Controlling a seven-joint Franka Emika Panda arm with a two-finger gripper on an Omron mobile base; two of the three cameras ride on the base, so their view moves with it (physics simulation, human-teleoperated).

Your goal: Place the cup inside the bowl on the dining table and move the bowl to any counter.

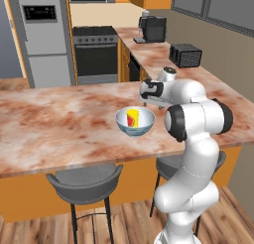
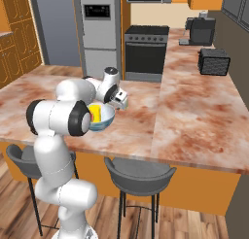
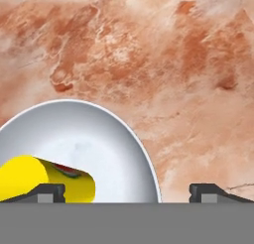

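The pale blue-white bowl (image 1: pixel 133 130) (image 2: pixel 105 122) sits on the marbled dining table (image 1: pixel 49 124) near its front edge. Inside it the yellow cup (image 1: pixel 132 117) (image 2: pixel 96 112) leans with its red mark showing. My gripper (image 1: pixel 149 102) (image 2: pixel 121 100) hangs open just above the bowl's far right rim. In the hand view the bowl (image 3: pixel 94 139) fills the lower left and the cup (image 3: pixel 30 178) lies in it. The gripper (image 3: pixel 128 193) straddles the rim there: one fingertip (image 3: pixel 48 192) sits over the cup, the other (image 3: pixel 208 192) over bare table (image 3: pixel 173 64).
Two grey stools (image 1: pixel 84 181) (image 2: pixel 138 175) stand under the table's front edge. A counter (image 1: pixel 158 52) runs back on the right with a black toaster (image 1: pixel 185 55) and a coffee machine (image 1: pixel 151 29). A stove (image 1: pixel 95 49) and a fridge (image 1: pixel 44 34) stand behind.
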